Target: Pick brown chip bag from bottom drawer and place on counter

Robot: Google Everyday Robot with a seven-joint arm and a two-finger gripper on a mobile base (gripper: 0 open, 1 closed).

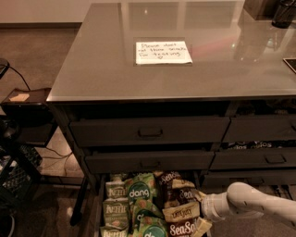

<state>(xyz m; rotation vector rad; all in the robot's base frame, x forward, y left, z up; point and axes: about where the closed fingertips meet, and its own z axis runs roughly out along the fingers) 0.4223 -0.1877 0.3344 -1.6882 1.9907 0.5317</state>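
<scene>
The bottom drawer [98, 209] is pulled open at the foot of the cabinet and is packed with snack bags. Several brown chip bags lie in its right half; the nearest one with white "Sea Salt" lettering [181, 228] is at the lower edge. Green "dang" bags [139, 193] and pale "Kettle" bags [114, 190] fill the left half. My gripper [200, 209], on a white arm [252, 202] coming in from the right, is low at the right edge of the drawer, touching or just beside the brown bags. The counter [101, 60] is above.
A white handwritten note [163, 52] lies on the counter. Dark objects stand at its far right corner [282, 11]. Closed drawers with handles [150, 132] sit above the open one. A dark crate and cables [18, 171] are on the floor to the left.
</scene>
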